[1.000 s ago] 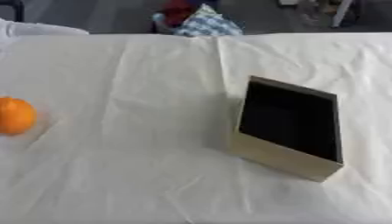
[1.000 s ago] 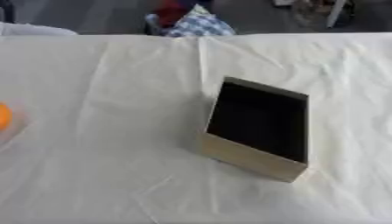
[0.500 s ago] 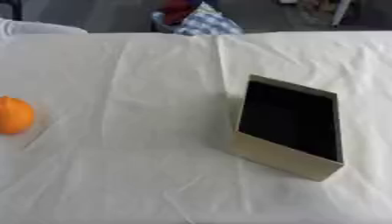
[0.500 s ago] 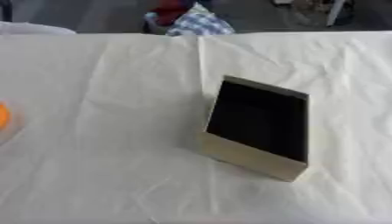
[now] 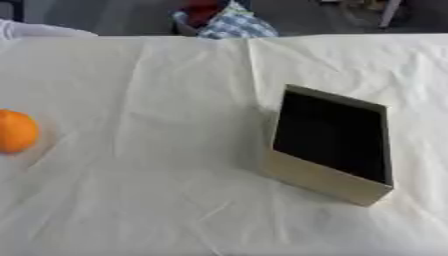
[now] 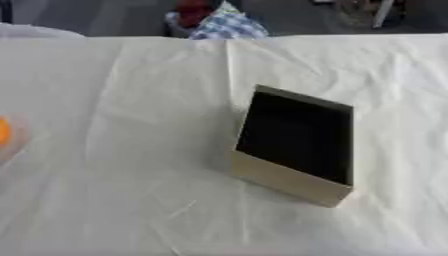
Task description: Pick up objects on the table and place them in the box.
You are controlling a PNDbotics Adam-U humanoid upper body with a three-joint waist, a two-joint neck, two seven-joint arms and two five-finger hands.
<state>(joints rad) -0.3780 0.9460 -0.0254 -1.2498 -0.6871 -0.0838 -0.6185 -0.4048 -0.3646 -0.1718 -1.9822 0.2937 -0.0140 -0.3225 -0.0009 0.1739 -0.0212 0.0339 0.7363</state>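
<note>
An orange fruit lies on the white tablecloth at the far left edge; in the right eye view only a sliver of it shows. A tan cardboard box with a dark inside stands open-topped right of the middle, turned a little askew. Nothing can be made out inside it. Neither of my hands shows in either view.
A creased white cloth covers the whole table. Beyond the far edge lie a blue-checked cloth bundle with something red, and a white shape at the far left corner.
</note>
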